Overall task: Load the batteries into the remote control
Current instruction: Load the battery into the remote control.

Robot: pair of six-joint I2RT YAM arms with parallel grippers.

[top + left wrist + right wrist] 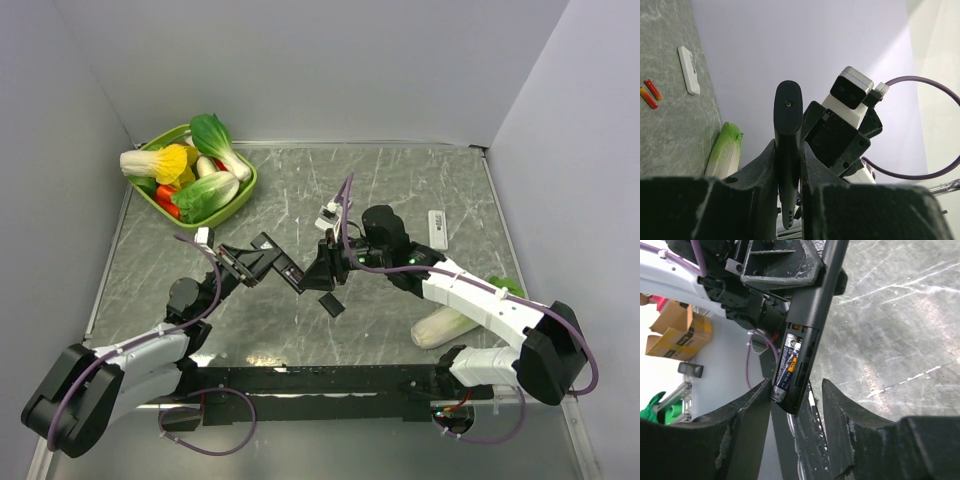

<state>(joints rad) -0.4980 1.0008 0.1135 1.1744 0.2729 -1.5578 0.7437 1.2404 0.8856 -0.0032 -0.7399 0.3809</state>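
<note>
Jaws: left gripper (pixel 788 167) tight on remote (pixel 788 115), right gripper (pixel 796 392) apart astride battery (pixel 787 371).

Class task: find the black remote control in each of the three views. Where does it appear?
Top external: black remote near picture centre.
Left wrist: remote upright mid-frame, clamped in left gripper.
Right wrist: remote slanting down from top centre.
Shared landmark: marbled table, in all three.

Worktop (pixel 400 190): grey marbled look — smooth, faint sheen
Remote (pixel 815 300): black plastic, matt
Battery (pixel 786 371): glossy printed wrap
Right end effector (pixel 795 390): black plastic — rough, scuffed
</note>
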